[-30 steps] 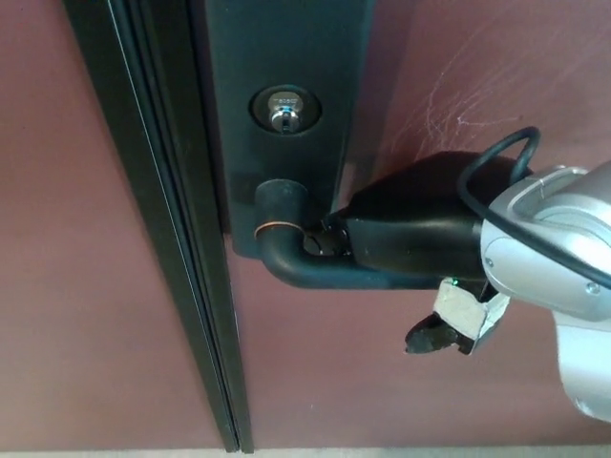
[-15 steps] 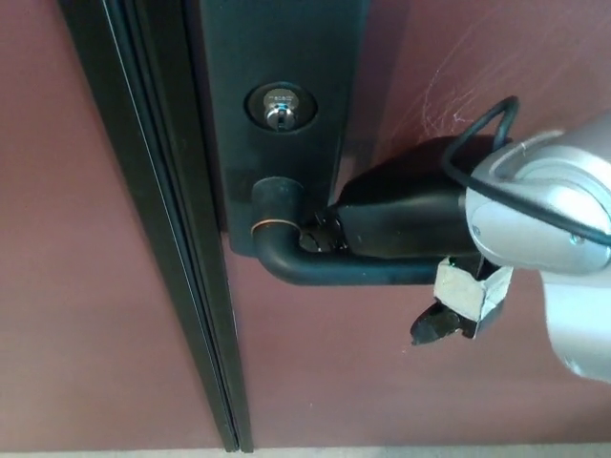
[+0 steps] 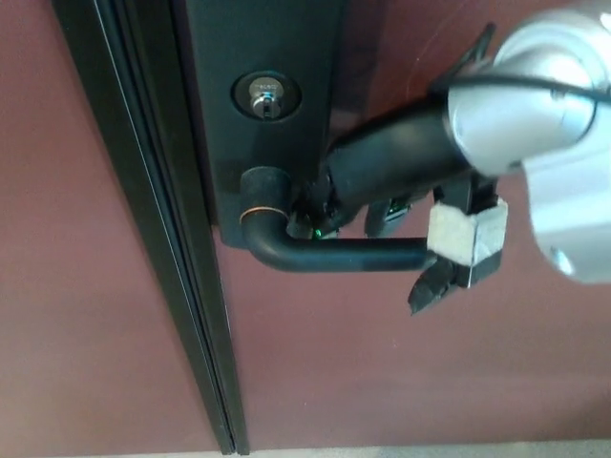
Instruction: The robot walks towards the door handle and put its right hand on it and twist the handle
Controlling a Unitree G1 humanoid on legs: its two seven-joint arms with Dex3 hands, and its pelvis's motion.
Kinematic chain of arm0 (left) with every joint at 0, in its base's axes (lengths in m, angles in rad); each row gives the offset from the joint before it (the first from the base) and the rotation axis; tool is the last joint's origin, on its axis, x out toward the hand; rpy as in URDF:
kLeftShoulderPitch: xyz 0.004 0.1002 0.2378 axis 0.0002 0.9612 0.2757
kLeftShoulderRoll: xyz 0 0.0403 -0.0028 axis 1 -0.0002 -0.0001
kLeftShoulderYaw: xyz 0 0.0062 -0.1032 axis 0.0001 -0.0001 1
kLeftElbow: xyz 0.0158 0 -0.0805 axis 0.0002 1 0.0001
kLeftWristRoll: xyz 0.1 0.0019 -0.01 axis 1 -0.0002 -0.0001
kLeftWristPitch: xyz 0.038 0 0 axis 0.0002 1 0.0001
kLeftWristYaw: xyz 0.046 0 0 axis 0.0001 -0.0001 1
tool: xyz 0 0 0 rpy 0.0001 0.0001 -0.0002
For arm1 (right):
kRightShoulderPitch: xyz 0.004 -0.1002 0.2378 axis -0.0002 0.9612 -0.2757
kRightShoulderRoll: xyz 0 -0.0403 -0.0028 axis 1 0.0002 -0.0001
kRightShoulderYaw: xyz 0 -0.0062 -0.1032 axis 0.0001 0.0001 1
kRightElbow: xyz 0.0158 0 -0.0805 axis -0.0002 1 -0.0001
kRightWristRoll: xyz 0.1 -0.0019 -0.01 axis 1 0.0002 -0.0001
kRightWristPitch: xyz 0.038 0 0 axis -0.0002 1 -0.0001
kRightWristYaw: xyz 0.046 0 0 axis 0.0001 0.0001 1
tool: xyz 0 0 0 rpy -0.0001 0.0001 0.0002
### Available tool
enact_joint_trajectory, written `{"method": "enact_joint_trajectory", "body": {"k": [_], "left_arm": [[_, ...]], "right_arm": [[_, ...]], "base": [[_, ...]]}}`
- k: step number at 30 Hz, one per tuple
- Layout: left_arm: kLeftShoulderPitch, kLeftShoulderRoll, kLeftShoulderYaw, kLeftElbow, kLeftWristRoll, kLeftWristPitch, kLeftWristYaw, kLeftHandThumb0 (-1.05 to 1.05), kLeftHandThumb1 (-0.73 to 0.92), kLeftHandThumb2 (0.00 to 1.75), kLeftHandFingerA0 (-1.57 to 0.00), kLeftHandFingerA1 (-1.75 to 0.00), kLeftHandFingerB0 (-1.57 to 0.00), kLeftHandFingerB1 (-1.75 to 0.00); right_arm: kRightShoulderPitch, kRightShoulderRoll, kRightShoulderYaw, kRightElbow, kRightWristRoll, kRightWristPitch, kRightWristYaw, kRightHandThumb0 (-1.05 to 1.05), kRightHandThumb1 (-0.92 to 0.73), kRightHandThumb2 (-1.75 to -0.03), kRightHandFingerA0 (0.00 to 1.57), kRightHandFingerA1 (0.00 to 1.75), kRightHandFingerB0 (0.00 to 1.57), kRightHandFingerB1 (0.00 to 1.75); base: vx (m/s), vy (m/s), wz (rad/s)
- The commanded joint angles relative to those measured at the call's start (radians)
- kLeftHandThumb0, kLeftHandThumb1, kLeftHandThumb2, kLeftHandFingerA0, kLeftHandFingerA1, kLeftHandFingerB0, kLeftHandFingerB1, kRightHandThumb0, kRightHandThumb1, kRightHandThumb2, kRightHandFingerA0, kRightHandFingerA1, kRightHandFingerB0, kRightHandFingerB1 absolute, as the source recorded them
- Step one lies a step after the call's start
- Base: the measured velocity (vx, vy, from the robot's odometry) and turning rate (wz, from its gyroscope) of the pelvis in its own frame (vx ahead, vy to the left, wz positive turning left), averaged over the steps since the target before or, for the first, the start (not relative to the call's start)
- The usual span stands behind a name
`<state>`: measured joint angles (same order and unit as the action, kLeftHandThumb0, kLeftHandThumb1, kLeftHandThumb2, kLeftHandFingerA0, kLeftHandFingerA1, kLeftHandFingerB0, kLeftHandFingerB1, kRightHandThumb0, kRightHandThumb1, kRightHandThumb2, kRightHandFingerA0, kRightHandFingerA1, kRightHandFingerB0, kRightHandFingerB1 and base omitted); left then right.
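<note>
On the door (image 3: pixel 401 382), a reddish-brown panel, we list the following.

Item one: black lock plate (image 3: pixel 258 48), running upright along the door's left portion, just beside the dark door edge strips (image 3: pixel 143 239).

Item two: keyhole (image 3: pixel 264 96), a silver cylinder in a round black collar, set in the plate above the handle.

Item three: door handle (image 3: pixel 325 253), a black lever. Its round base sits at the plate's lower end; from there it bends and runs to picture right, close to level.

Item four: our right hand (image 3: pixel 382 176), black, reaching in from picture right on a silver forearm (image 3: pixel 535 105). It lies over the top of the lever near the bend, touching it. We cannot tell whether the fingers close around the lever or only rest against it. A small green light (image 3: pixel 318 233) shows where hand meets handle.

Item five: a taped thumb (image 3: pixel 458 253), wrapped in pale tape, hanging below the lever's far end, its black tip pointing down.

Item six: black cable (image 3: pixel 468 57), looping near the wrist.

Our left hand does not show.
</note>
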<state>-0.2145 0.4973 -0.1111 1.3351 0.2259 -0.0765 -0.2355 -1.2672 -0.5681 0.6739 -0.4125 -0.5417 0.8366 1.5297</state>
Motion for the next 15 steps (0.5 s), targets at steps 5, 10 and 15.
{"method": "enact_joint_trajectory", "body": {"k": [5, 10, 15], "left_arm": [[0.038, 0.011, -0.028, 0.007, 0.028, -0.001, -0.080, -0.44, 0.40, 0.68, -0.59, -0.55, -0.36, -0.45], [0.037, 0.012, -0.028, 0.007, 0.024, 0.003, -0.080, -0.44, 0.40, 0.68, -0.59, -0.55, -0.36, -0.45], [0.043, 0.011, -0.022, 0.007, 0.014, 0.006, -0.081, -0.43, 0.40, 0.67, -0.59, -0.55, -0.38, -0.45]], "right_arm": [[-0.469, -0.083, -0.379, 0.198, 0.011, -0.101, -0.272, -0.19, -0.50, -0.57, 0.82, 0.70, 0.10, 0.24], [-0.484, -0.089, -0.383, 0.214, 0.006, -0.108, -0.277, -0.22, -0.47, -0.58, 0.45, 0.43, 0.10, 0.24], [-0.496, -0.112, -0.375, 0.228, -0.031, -0.173, -0.299, -0.18, -0.49, -0.94, 0.01, 0.48, 0.00, 0.48]], "base": [[0.00, 0.000, 0.00], [0.00, 0.000, 0.00], [0.00, 0.000, 0.00]]}}
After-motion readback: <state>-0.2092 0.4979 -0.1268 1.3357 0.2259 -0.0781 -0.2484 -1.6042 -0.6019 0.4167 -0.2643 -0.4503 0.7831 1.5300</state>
